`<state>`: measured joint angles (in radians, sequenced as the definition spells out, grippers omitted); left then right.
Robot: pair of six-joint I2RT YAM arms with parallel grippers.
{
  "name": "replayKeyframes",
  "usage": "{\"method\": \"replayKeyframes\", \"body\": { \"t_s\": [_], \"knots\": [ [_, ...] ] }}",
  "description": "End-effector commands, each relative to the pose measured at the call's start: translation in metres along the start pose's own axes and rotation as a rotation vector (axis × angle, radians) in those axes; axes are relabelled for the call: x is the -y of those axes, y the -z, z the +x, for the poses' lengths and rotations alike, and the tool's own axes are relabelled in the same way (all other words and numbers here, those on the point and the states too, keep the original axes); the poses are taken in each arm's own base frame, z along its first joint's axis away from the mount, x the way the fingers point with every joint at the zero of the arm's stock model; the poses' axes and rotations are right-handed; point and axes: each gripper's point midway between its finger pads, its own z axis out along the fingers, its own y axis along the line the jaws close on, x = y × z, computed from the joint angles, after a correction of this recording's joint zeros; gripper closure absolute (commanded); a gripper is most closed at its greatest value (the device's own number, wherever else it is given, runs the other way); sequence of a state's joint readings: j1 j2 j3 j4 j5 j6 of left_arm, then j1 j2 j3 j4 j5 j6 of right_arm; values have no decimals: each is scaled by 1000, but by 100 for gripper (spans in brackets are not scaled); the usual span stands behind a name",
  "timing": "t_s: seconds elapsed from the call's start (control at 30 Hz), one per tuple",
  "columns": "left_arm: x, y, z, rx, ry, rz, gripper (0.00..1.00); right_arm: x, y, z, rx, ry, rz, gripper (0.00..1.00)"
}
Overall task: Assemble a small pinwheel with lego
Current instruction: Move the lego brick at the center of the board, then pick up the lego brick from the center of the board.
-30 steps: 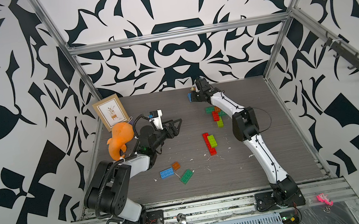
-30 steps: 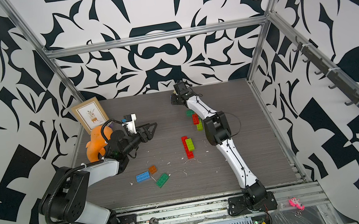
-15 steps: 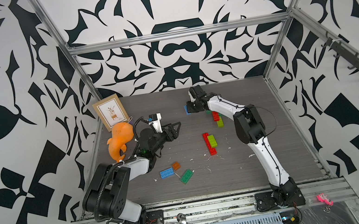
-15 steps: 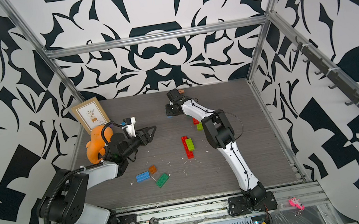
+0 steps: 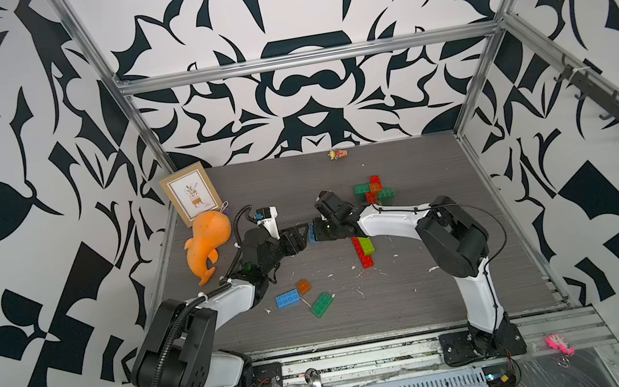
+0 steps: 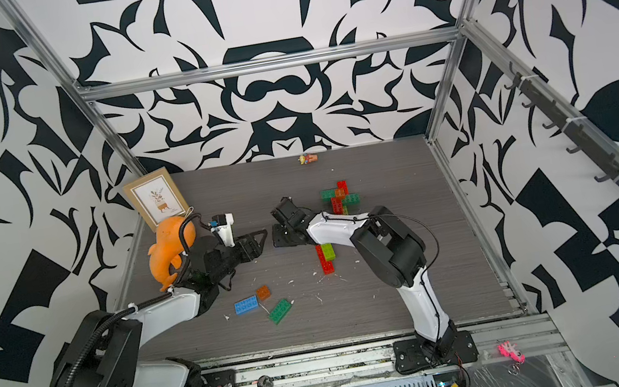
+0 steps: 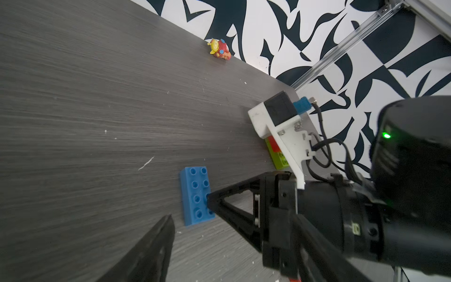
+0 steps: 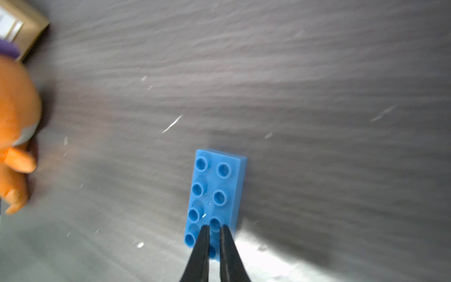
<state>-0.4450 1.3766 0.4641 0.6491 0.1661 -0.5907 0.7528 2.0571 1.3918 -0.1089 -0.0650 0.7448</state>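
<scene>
Top views, built: a cluster of green, red and orange bricks point(image 5: 374, 191) sits at the back of the table point(image 5: 401, 306); judged part-made.
Top views, loose: red-and-lime pair point(image 5: 363, 251), spare blue brick point(image 5: 288, 299), green brick point(image 5: 322, 304).
Top views, arms: left gripper point(image 5: 303, 237) wide and empty, facing the right gripper point(image 5: 314, 236).
Left wrist: blue brick point(image 7: 196, 195) lies flat on the table.
Right wrist: right gripper narrow, nipping that brick's end stud.
Outstanding: loose bricks not yet fitted.

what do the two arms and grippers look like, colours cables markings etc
Both the left arm and right arm have white link shells and black joint housings. The left gripper and right gripper are black, their tapering fingers open triangular frames. Each wrist carries a white camera bracket. A ribbed black hose loops along the left arm; a thin black cable leaves the right wrist camera.
</scene>
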Motion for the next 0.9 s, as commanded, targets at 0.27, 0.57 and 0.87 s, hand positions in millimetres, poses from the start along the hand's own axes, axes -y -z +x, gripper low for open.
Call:
{"method": "replayKeyframes", "body": {
  "t_s": [0.27,0.57,0.87],
  "knots": [
    [-1,34,51,-161,-158,-215,16,-23,98,-72,205,-8,-120,66],
    [-7,0,83,-348,-330,-254,16,27,199,-41,321,29,-101,32],
    [-27,-39,89,-391,-365,-350,18,56,263,10,340,78,-98,23]
  ]
}}
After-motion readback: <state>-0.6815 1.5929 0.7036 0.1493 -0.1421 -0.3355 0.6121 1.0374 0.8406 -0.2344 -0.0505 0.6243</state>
